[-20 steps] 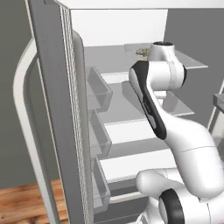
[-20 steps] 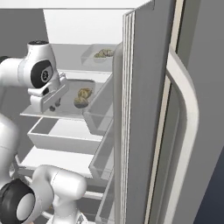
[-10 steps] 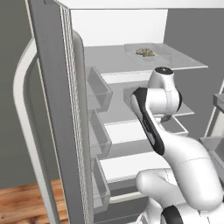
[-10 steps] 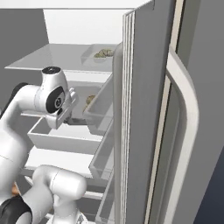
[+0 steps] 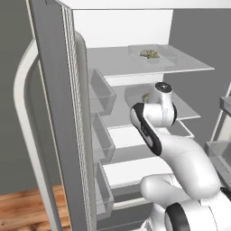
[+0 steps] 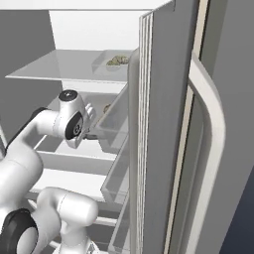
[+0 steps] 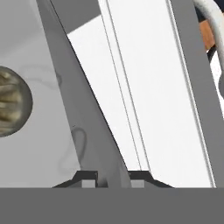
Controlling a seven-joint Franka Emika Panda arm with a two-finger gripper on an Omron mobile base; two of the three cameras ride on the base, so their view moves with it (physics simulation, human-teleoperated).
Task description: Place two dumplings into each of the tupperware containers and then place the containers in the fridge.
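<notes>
The fridge stands open, its white shelves facing me. One tupperware container holding dumplings rests on the top shelf. A second tupperware container hovers at the middle shelf, a dumpling inside it. My gripper is shut on this container's rim; in the hand view the grey wall runs up between the fingertips. In the left base view my wrist hides most of that container.
Clear door bins line the left door next to the arm. The long pale handle curves along the door's outside. A drawer sits below the middle shelf. More bins show at the right edge.
The arm has come down to the middle shelf and taken hold of the container already there. The container on the top shelf has stayed put.
</notes>
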